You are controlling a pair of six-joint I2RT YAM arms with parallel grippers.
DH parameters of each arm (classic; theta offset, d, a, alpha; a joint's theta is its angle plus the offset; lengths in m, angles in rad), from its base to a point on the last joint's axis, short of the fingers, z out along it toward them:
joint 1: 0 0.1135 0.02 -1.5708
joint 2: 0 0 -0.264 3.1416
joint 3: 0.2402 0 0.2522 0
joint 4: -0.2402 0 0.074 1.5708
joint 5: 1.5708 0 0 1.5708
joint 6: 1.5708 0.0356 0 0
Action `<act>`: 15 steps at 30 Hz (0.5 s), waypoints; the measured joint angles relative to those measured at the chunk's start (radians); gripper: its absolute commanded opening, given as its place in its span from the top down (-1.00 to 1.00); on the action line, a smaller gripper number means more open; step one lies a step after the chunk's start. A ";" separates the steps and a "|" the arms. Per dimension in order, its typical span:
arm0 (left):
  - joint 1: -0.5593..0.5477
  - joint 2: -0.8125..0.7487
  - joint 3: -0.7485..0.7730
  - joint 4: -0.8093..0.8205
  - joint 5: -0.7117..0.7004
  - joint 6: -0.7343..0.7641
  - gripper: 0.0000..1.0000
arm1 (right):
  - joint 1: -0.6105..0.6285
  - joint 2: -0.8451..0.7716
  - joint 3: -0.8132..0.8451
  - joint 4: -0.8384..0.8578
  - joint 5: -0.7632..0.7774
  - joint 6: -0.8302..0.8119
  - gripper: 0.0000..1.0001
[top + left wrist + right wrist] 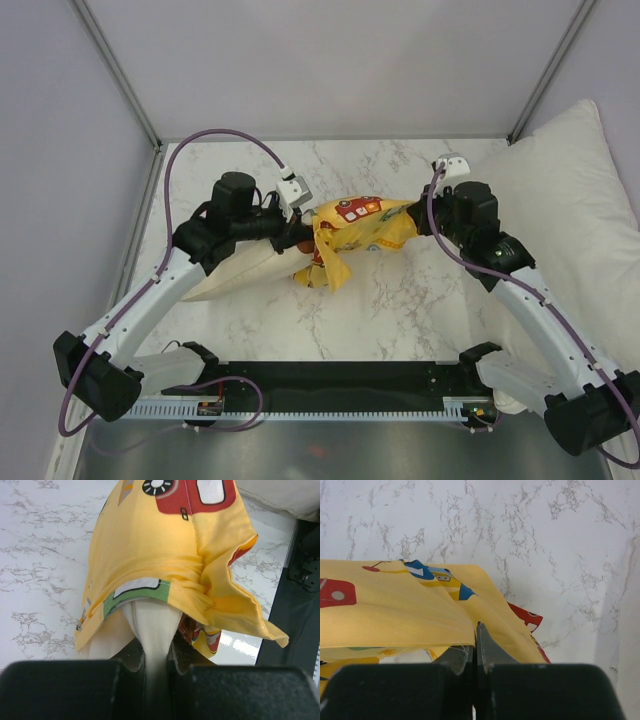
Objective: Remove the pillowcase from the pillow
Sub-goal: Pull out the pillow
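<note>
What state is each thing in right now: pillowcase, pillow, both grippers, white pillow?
pillowcase: partly off, bunched at its opening, pulled out toward the right gripper.
pillow: one end bare, other end inside the pillowcase.
left gripper: shut on the pillow's bare end.
right gripper: shut on the pillowcase's edge.
white pillow: lying at the far right, untouched.

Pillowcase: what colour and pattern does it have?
The pillowcase is bright yellow, printed with cartoon vehicles; the left wrist view shows it best.
</note>
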 measured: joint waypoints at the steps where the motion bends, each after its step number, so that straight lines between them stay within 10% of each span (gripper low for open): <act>1: 0.000 0.000 0.000 0.003 -0.003 0.000 0.96 | -0.021 0.006 0.000 0.002 -0.018 0.002 1.00; 15: 0.001 0.000 0.000 0.040 -0.010 0.000 0.96 | -0.281 0.086 0.037 0.006 -0.237 0.024 1.00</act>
